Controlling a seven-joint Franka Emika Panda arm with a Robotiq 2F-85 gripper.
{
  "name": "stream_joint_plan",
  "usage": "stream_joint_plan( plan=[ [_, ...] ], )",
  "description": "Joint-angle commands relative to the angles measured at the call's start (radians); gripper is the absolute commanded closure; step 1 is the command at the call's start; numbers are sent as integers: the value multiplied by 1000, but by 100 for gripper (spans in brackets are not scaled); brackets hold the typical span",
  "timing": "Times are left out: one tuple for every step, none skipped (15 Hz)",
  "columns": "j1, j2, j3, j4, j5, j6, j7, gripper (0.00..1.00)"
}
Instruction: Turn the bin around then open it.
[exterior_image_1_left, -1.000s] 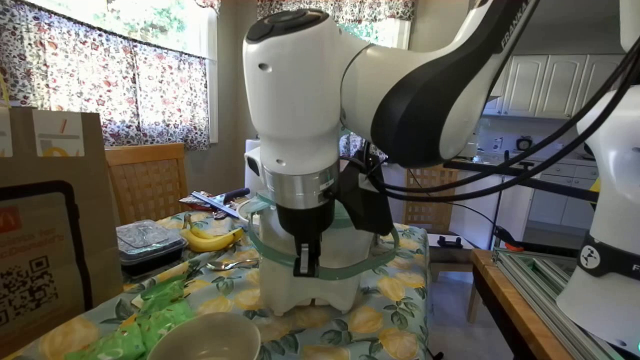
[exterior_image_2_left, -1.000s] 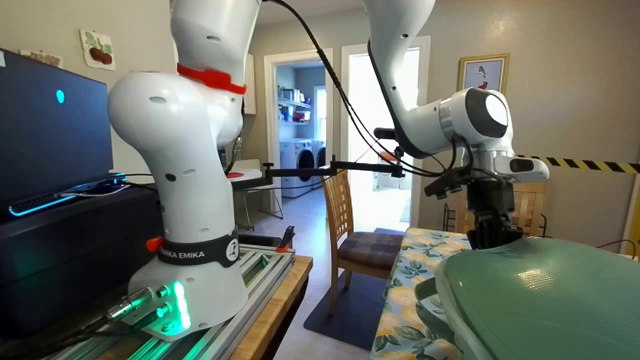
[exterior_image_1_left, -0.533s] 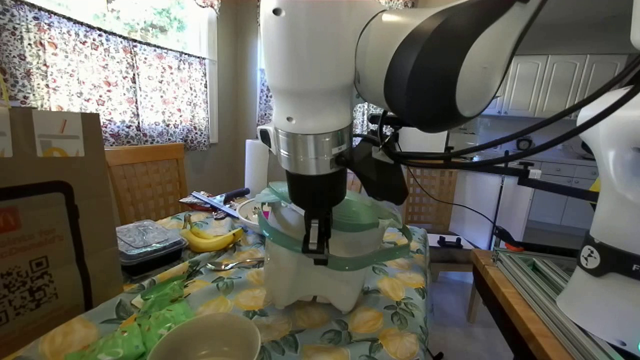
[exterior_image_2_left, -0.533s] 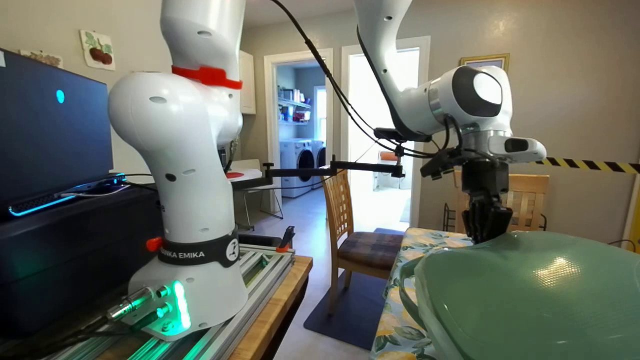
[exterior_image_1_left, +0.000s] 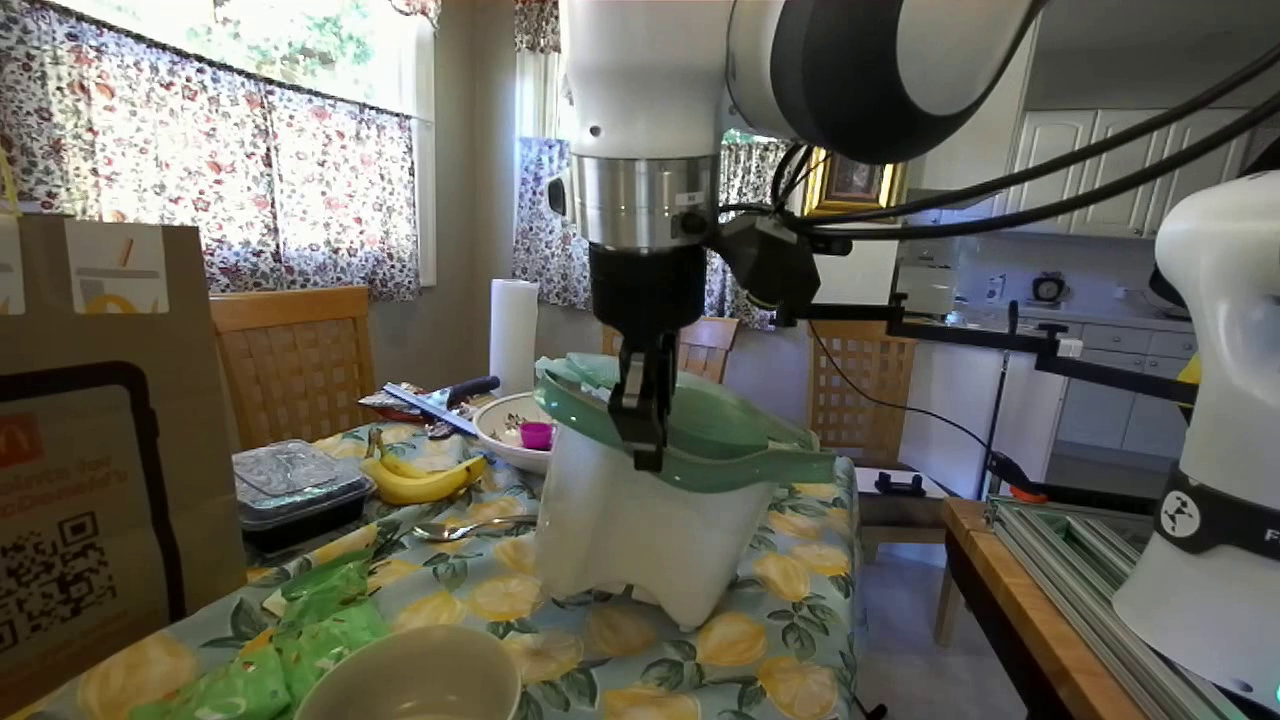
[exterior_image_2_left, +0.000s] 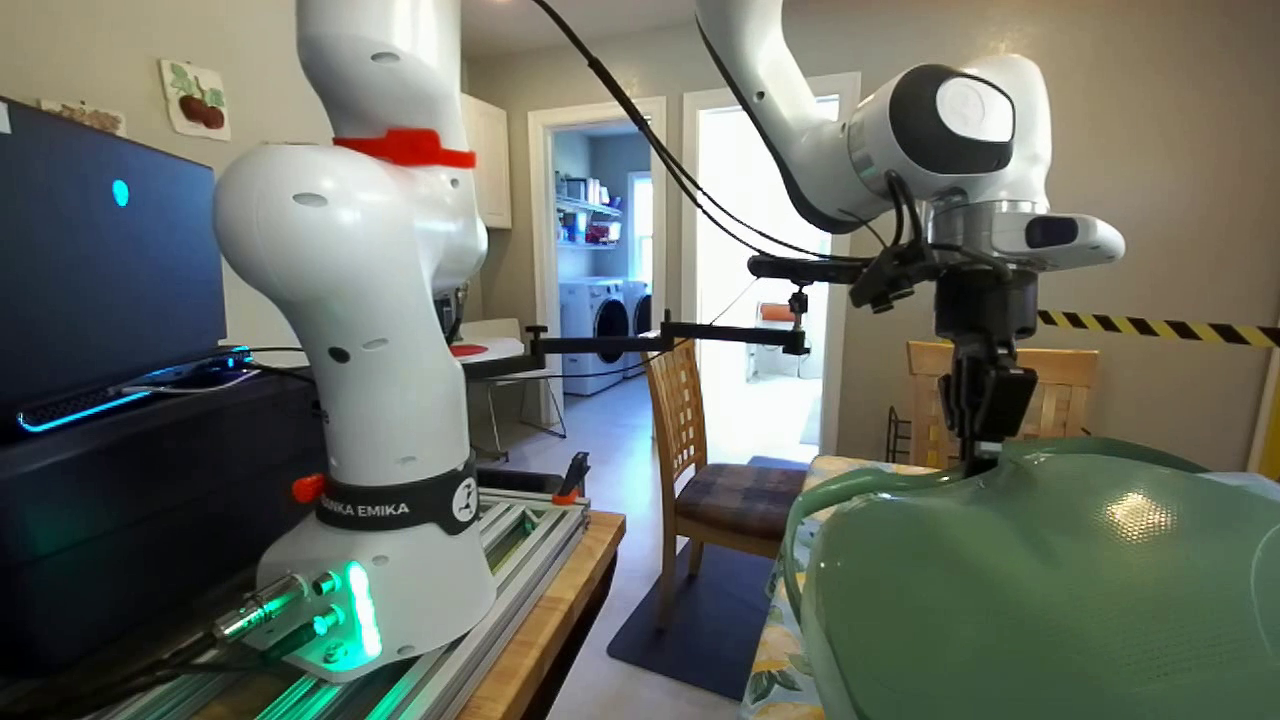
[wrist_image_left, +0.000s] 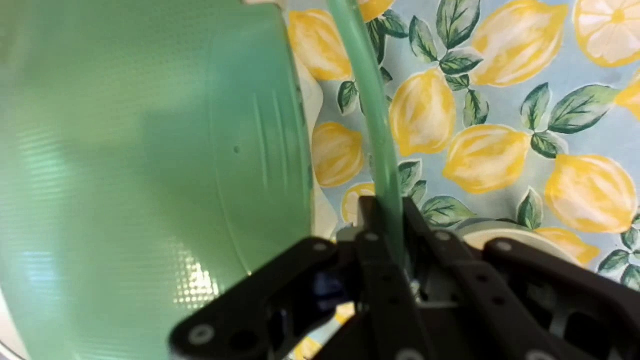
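Cut short: the bin (exterior_image_2_left: 950, 640), a pale bowl (exterior_image_1_left: 410, 685), a paper bag (exterior_image_1_left: 100, 430)
In an exterior view the bin runs past the right and bottom edges, its body mostly hidden. In an exterior view the bottom edge cuts the pale bowl and the left edge the paper bag; the bin partly hides a patterned bowl (exterior_image_1_left: 512, 457). In the wrist view the gripper (wrist_image_left: 389, 215) is blurred, cut off at the bottom.

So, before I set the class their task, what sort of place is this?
Probably a home's dining area: a lemon-print tablecloth, a wooden chair and, in the room beyond, what looks like a washing machine suggest it.
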Motion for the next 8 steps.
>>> stream_joint_plan(
  plan=[
    [-25,-111,-6,-48,58,-20,-75,97],
    [-31,-126,-8,-52,71,-23,-86,97],
    [-38,-145,-9,-55,88,-31,-100,97],
    [-45,-159,-12,-55,100,-38,-109,97],
    [-52,-174,-14,-52,119,-51,-125,97],
    [-62,-184,-19,-46,135,-61,-136,97],
    [-70,-194,-23,-40,157,-71,-155,97],
    [-79,-202,-29,-32,192,-89,-174,97]
  ],
)
